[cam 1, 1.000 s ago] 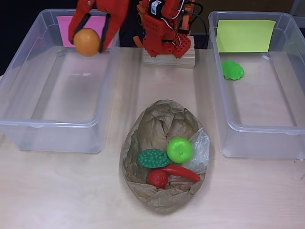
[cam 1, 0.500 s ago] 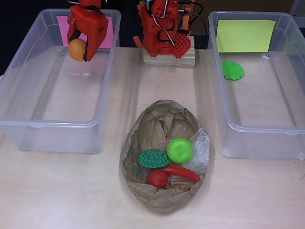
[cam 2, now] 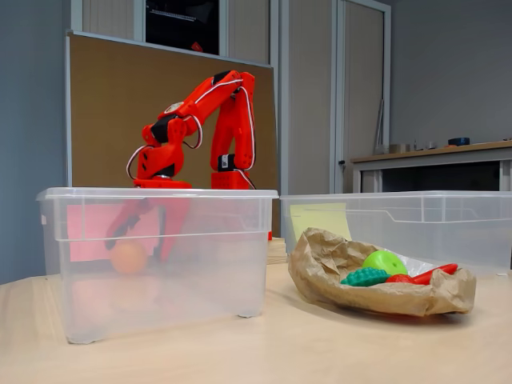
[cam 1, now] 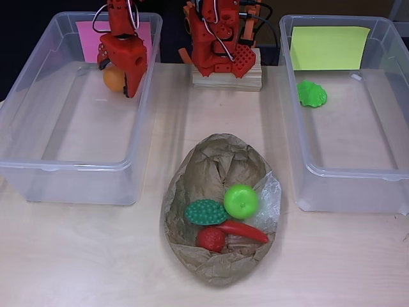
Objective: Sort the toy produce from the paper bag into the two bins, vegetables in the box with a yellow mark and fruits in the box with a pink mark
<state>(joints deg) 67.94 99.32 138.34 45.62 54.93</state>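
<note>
Red gripper [cam 1: 118, 80] is reaching down inside the bin with the pink mark [cam 1: 38, 102], fingers spread around the orange [cam 1: 113, 77]; whether they are gripping it or just bracketing it I cannot tell. The orange is round, matte, plain orange, sitting low near that bin's back wall, just in front of the pink mark [cam 1: 86, 38]. Through the bin wall in the fixed view, the orange [cam 2: 128, 258] is showing between the blurred fingers.

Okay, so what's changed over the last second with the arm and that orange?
The gripper lowered the orange into the pink-marked bin and is now down inside it, jaws still around the fruit. The paper bag with its contents and the green piece in the yellow-marked bin stayed put.
</note>
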